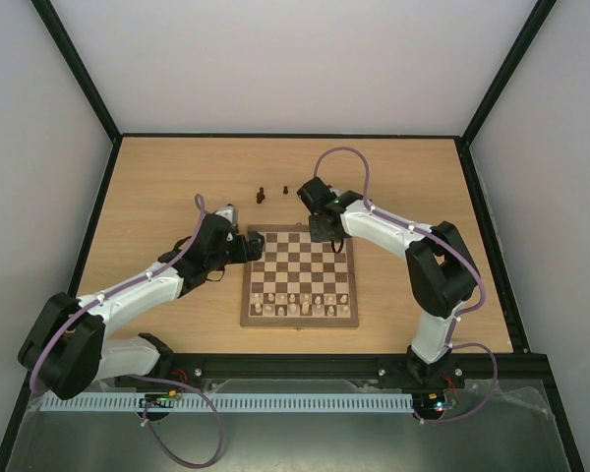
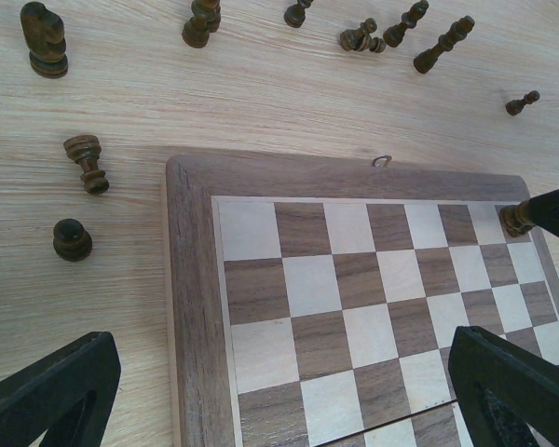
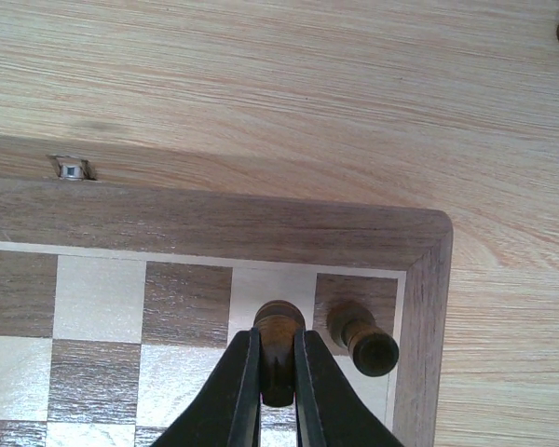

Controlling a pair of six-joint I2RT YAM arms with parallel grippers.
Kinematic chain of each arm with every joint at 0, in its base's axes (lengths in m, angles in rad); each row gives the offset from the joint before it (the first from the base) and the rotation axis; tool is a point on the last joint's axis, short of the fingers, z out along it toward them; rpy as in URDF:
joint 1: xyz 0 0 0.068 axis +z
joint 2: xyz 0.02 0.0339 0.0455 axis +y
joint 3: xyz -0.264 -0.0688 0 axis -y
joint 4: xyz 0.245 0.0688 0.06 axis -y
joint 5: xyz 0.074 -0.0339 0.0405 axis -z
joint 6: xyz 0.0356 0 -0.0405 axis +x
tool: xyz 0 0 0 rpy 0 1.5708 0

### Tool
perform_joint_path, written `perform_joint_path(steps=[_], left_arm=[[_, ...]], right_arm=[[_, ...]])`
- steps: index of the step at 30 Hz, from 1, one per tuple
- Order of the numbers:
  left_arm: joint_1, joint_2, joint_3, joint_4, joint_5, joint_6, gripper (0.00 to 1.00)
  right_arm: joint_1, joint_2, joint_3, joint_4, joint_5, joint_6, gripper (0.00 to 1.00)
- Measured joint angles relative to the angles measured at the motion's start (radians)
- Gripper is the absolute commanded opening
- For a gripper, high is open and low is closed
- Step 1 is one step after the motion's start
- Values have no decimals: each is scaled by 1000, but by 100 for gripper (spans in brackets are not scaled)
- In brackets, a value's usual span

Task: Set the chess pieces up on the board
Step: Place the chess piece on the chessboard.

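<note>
The right hand is clenched on one dark chess piece, pinched between both fingers. The piece's long axis runs along the fingers, roughly upright to the board, with its rounded end showing past the fingertips. It sits over the cream square next to the board's far right corner, in the far row; whether its base touches the square cannot be told. On the dark corner square just beside it another dark piece stands upright, apart from the fingers.

The left hand hangs released over the board's far left corner with its fingers spread wide, holding nothing.

The other dark chess pieces lie off the board, on the table beyond its far edge. A knight stands upright there, and so do a rook and several long ones. The pale pieces fill the board's two near rows.
</note>
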Motion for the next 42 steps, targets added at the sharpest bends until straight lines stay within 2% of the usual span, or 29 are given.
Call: perform_joint_path(steps=[11, 37, 39, 42], left_arm=[[0, 0, 0, 0, 0, 0, 99], [0, 0, 0, 0, 0, 0, 100], [0, 0, 0, 0, 0, 0, 99], [0, 0, 0, 0, 0, 0, 100]], right_arm=[[-1, 0, 0, 16, -19, -3, 8], [-1, 13, 0, 16, -19, -3, 18], [-1, 13, 0, 16, -19, -3, 24], [-3, 13, 1, 15, -16, -4, 40]])
